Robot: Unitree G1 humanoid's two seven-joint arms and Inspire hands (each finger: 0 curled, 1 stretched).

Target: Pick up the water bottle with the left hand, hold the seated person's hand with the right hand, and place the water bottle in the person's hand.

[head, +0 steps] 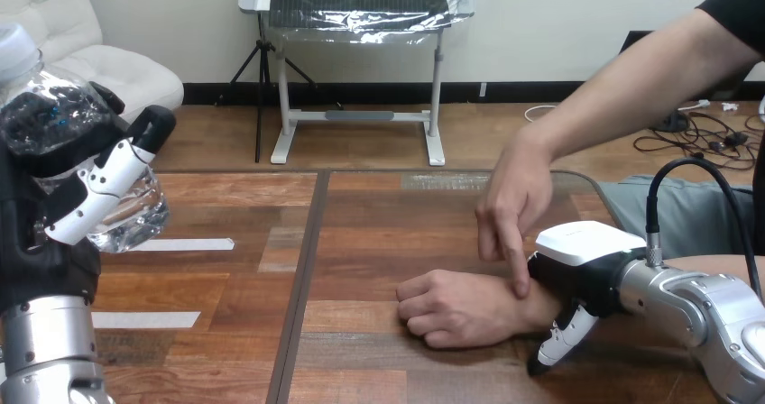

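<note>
leftward, crinkled clear plastic water bottle (50, 106) in curled left hand (65, 215)

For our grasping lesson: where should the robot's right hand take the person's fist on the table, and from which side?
Probably at the wrist, from the view's right: the fist is closed, offering no palm, and the right hand sits at that side.

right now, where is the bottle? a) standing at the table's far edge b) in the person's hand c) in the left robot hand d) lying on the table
c: the left robot hand has its fingers curled round the bottle, up off the table at the view's left, apart from the person's fist.
</note>
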